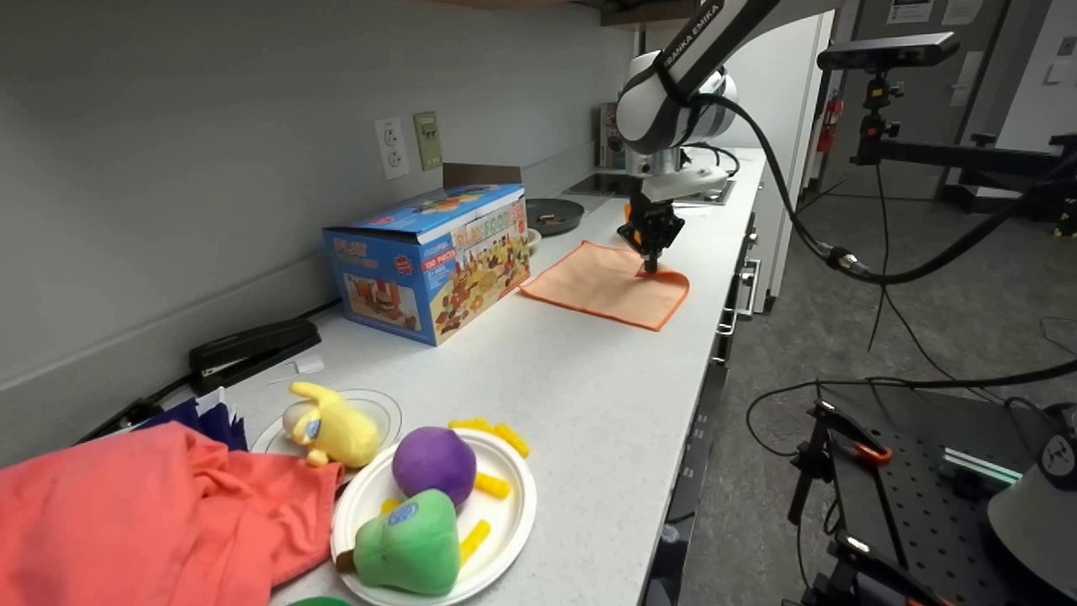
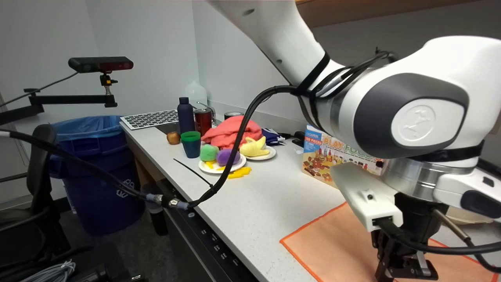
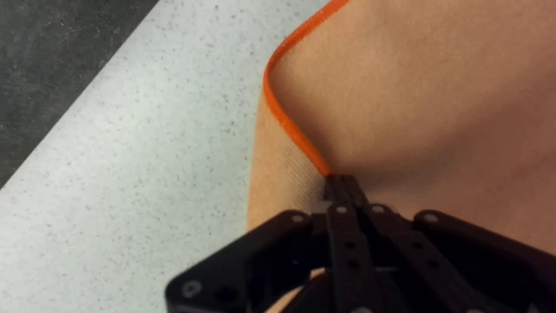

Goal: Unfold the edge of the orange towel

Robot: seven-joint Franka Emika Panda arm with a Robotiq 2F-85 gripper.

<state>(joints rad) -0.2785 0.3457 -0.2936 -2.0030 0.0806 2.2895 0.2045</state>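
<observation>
The orange towel lies on the counter in both exterior views (image 1: 602, 282) (image 2: 336, 239). It is light orange with a darker orange hem. One side is folded over onto the towel, and the flap (image 3: 278, 169) shows in the wrist view with its hem curving in to the fingertips. My gripper (image 1: 650, 268) points down onto the towel at the flap's edge. In the wrist view its fingertips (image 3: 343, 180) are pressed together right at the hem. I cannot tell whether any cloth is pinched between them. The hem beyond the fingers is hidden.
A blue play food box (image 1: 437, 261) stands beside the towel against the wall. A dark pan (image 1: 555, 216) is behind it. A plate (image 1: 517, 539) with plush fruit and a red cloth (image 1: 160, 513) lie farther along the counter. The counter edge (image 3: 78, 106) runs near the towel.
</observation>
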